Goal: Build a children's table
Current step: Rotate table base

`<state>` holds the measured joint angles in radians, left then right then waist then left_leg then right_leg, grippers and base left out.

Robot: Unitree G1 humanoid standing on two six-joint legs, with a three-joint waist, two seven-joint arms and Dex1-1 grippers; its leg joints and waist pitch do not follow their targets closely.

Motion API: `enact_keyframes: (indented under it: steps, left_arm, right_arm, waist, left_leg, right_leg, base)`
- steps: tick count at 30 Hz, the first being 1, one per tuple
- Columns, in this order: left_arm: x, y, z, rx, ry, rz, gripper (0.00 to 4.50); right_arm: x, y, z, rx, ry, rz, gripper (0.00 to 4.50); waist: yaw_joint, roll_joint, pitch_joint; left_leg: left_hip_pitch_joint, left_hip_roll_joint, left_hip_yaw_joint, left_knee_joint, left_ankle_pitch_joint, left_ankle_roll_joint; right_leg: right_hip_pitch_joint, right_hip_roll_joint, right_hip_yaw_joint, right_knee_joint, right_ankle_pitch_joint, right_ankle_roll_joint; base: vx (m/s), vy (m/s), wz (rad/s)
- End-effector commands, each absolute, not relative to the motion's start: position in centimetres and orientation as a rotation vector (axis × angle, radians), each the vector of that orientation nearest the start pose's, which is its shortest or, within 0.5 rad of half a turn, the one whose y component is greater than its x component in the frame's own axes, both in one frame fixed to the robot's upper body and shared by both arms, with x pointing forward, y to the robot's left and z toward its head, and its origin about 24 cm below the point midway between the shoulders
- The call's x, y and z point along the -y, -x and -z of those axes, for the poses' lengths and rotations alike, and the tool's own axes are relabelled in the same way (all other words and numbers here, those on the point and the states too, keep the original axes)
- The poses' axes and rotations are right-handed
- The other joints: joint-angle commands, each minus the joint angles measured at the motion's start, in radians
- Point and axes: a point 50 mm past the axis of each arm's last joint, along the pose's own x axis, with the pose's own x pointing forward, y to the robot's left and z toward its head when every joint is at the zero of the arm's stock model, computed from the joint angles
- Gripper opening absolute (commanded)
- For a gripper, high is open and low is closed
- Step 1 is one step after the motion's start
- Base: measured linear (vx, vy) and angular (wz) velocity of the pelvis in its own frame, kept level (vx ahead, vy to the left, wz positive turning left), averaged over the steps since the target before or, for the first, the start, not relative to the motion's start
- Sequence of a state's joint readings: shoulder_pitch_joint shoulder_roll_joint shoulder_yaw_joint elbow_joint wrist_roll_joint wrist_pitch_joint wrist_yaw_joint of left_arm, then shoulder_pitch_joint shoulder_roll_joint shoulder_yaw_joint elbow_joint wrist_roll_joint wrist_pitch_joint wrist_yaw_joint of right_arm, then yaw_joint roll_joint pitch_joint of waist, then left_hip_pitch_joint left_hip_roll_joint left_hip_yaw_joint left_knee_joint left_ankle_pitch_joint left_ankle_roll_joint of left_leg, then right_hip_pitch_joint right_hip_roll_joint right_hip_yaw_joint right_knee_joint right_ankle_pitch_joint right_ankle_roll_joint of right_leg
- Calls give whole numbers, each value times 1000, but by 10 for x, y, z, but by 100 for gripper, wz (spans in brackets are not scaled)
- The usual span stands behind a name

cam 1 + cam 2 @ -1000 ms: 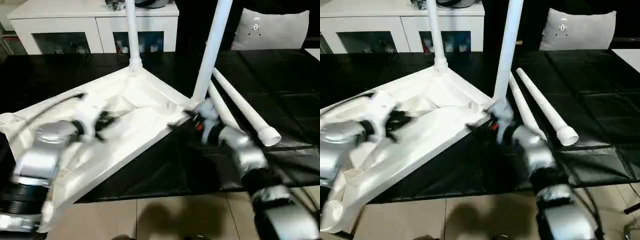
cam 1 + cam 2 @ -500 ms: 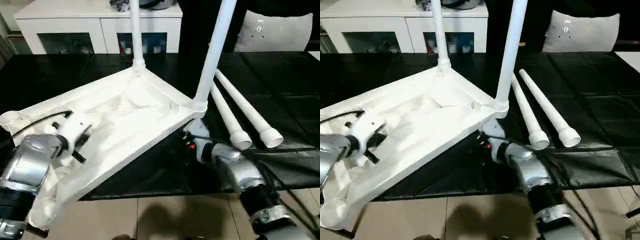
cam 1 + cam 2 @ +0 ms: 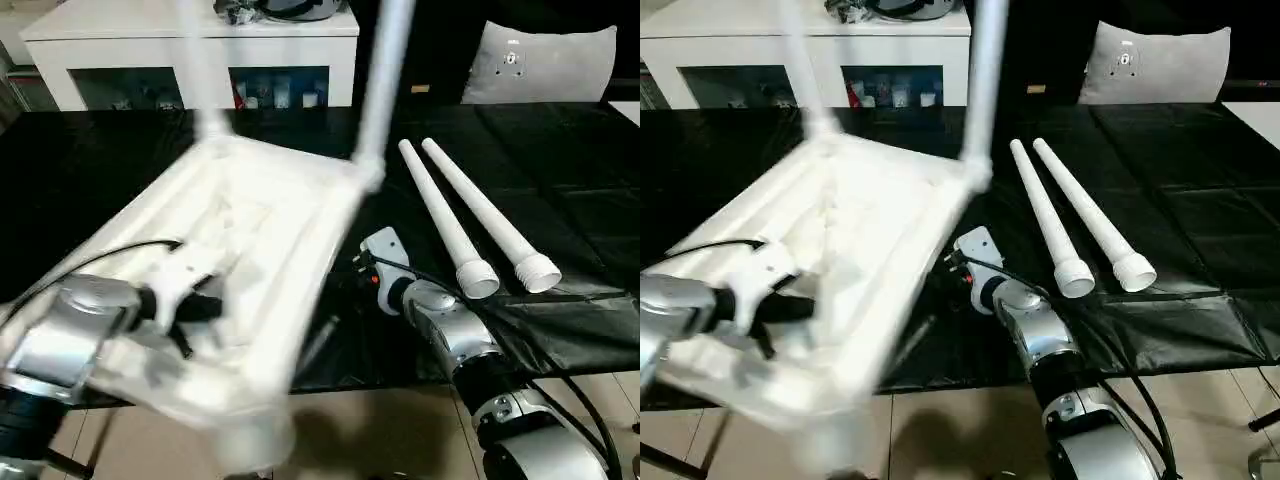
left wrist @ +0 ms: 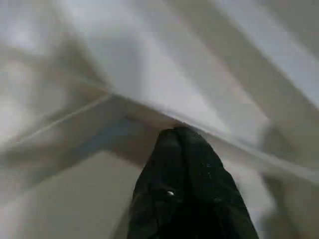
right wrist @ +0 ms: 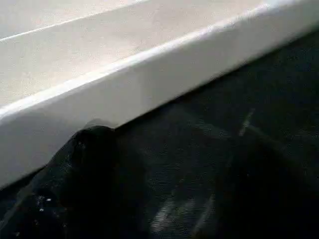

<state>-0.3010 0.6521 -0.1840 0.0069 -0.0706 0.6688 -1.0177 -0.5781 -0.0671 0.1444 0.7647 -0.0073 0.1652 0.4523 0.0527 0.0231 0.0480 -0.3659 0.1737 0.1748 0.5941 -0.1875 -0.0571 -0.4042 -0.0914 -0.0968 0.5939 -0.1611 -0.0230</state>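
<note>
- Tabletop (image 3: pixel 260 230) is swung round versus the earlier frame, blurred.
- Left tool (image 3: pixel 200 308): pressed together, over tabletop ribs.
- Right tool (image 5: pixel 164 184): spread, beside tabletop edge.
- Two loose legs (image 3: pixel 470 215) lie on black surface (image 3: pixel 560 160).

A home living room — white glass-door cabinet (image 3: pixel 190 60), grey cushion (image 3: pixel 545 62), tiled floor (image 3: pixel 380 430)

Tabletop (image 3: pixel 250 240) showing plain white, ribbed underside. Four legs (image 3: pixel 445 215) showing white. Mat (image 3: pixel 560 200) lying glossy black. Cabinet (image 3: pixel 190 45) standing white, dark glass doors. Cushion (image 3: pixel 545 62) looking grey. Forearms (image 3: pixel 455 335) gleaming silver. Floor (image 3: pixel 390 440) showing beige tile.
</note>
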Motion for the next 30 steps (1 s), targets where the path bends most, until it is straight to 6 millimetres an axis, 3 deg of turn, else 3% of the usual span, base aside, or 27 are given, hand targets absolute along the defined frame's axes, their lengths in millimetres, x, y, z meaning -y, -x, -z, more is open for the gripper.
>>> enact_keyframes:
  steps: [1, 12, 14, 15, 16, 17, 19, 25, 27, 28, 30]
  left_arm:
    - [-164, -273, -72, -592, -313, 1111, 3]
    - [-148, -329, -73, -417, -364, 809, 3]
    - [-146, -336, -73, -397, -378, 762, 3]
    - [-147, -351, -72, -367, -405, 650, 3]
    - [-147, -351, -72, -367, -405, 650, 3]
    - [-150, -360, -72, -339, -437, 557, 3]
    - [-150, -361, -72, -332, -440, 551, 3]
    - [-138, -352, -71, -307, -378, 668, 3]
    - [-138, -338, -69, -282, -336, 764, 3]
    - [-138, -338, -69, -282, -336, 764, 3]
    - [-136, -330, -72, -261, -303, 826, 3]
  right_arm:
    - [61, -335, -26, -346, 141, -733, 450]
    - [84, -350, -36, -289, 193, -590, 450]
    - [90, -354, -40, -275, 191, -555, 450]
    - [102, -361, -49, -237, 188, -492, 450]
    - [102, -361, -49, -237, 188, -492, 450]
    - [111, -365, -57, -204, 197, -447, 450]
    - [115, -366, -61, -190, 204, -429, 450]
    - [135, -373, -74, -193, 232, -323, 450]
    - [158, -380, -80, -314, 229, -222, 450]
    - [158, -380, -80, -314, 229, -222, 450]
    - [166, -382, -83, -357, 211, -204, 450]
  waist:
    - [-2, 14, -59]
    - [-8, 7, -64]
    - [-10, 11, -67]
    - [-10, 10, -69]
    - [-7, 15, -72]
    - [-5, 16, -74]
    - [-1, 13, -74]
    - [6, 10, -70]
    - [3, 4, -68]
    - [1, 6, -68]
    - [2, 8, -65]
  left_leg:
    - [12, 52, -21, -86, -304, -19]
    - [6, 45, -20, -78, -266, 4]
    - [8, 45, -19, -75, -255, 9]
    - [2, 47, -21, -74, -227, 18]
    - [9, 43, -17, -69, -214, 24]
    - [8, 44, -19, -68, -203, 28]
    - [2, 46, -19, -68, -191, 41]
    - [5, 47, -14, -67, -191, 44]
    - [4, 48, -16, -70, -207, 42]
    - [3, 51, -18, -73, -209, 37]
    - [7, 48, -14, -70, -228, 27]
  right_leg:
    - [47, -62, 60, -59, -238, -219]
    - [55, -61, 55, -68, -268, -184]
    - [53, -60, 55, -67, -241, -190]
    - [58, -60, 54, -61, -193, -205]
    - [54, -55, 53, -61, -159, -210]
    - [56, -56, 54, -57, -134, -216]
    - [62, -61, 51, -55, -115, -221]
    - [58, -61, 52, -57, -147, -236]
    - [60, -62, 52, -60, -183, -230]
    - [62, -63, 51, -60, -199, -236]
    - [54, -58, 52, -62, -215, -226]
  base:
    - [0, 0, 0]
    - [0, 0, 0]
    - [0, 0, 0]
    - [0, 0, 0]
    - [0, 0, 0]
    - [0, 0, 0]
    - [0, 0, 0]
    - [0, 0, 0]
    - [0, 0, 0]
    - [0, 0, 0]
    - [0, 0, 0]
